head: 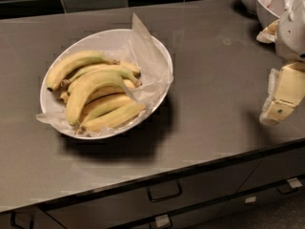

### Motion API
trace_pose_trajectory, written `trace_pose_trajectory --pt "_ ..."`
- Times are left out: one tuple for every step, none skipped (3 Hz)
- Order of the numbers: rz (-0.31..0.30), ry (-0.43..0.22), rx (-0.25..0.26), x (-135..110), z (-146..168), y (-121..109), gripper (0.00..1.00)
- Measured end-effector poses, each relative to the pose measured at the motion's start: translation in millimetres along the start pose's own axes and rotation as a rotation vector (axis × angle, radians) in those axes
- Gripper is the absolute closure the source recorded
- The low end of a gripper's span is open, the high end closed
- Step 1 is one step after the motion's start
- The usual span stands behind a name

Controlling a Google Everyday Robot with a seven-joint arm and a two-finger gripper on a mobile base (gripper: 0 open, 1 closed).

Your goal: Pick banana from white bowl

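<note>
A wide, shallow white bowl (157,49) lined with crumpled translucent paper sits on the grey counter at left centre. It holds several bananas. The banana (88,87), the thickest and most curved, pale yellow with a green tinge, lies across the middle on top of slimmer ones. My gripper (279,106) hangs at the right edge of the view, above the counter, far to the right of the bowl and apart from it. It holds nothing that I can see.
Two smaller, deeper white bowls (269,1) stand at the back right corner. The grey counter (214,80) ends in a front edge above dark drawers with handles (164,192). A dark tiled wall runs along the back.
</note>
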State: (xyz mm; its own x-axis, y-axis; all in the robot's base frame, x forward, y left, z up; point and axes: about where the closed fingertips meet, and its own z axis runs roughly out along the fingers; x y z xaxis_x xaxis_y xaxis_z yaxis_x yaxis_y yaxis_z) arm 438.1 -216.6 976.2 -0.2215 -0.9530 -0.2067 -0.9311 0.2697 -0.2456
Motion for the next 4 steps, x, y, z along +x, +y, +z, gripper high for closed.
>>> trace_pose_trajectory --pt "0.0 0.0 0.0 0 0 0 0.0" --pt "-0.087 0.011 0.032 -29 -10 -2 0.0" --pt "-0.24 -0.003 0.054 -83 -24 2 0.0" --pt "-0.395 -0.06 0.053 -134 -38 15 0.0"
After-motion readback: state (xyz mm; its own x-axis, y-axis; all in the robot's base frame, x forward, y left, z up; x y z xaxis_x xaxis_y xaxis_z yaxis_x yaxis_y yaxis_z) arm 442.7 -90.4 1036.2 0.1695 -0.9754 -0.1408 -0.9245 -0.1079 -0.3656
